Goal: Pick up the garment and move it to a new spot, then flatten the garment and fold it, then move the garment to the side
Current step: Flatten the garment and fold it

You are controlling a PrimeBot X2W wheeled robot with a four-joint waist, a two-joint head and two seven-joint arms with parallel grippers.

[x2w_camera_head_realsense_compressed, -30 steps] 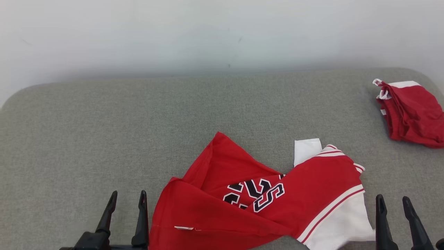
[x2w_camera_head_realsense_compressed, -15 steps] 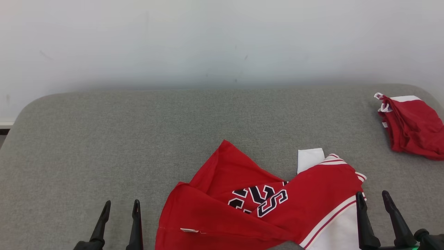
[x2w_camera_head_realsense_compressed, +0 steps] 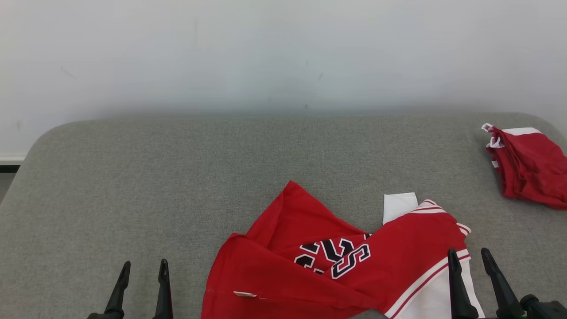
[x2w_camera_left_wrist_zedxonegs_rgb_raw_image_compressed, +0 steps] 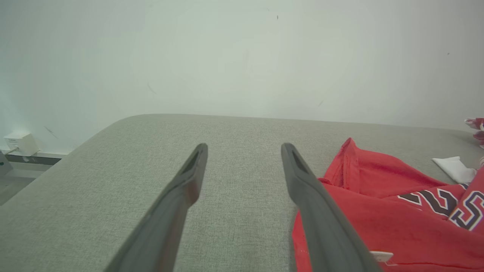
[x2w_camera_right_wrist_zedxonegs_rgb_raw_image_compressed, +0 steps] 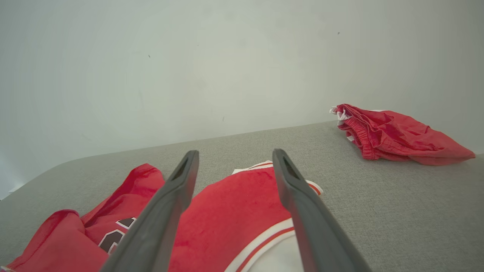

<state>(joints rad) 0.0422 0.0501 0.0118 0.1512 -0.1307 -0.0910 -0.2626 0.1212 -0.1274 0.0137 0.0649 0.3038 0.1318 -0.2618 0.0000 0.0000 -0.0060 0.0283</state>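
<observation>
At the near edge of the grey fabric-covered bench lies a crumpled red jersey with white trim and black-and-white lettering, a little right of centre in the head view. The left end effector hangs over bare fabric just beside the jersey's left edge, its fingers apart with nothing between them. The right end effector stands over the jersey's white-banded right end, fingers spread wide and empty; they are well clear of the cloth. Bunched red shorts sit well apart at the bench's far right corner, against a pale wall.
</observation>
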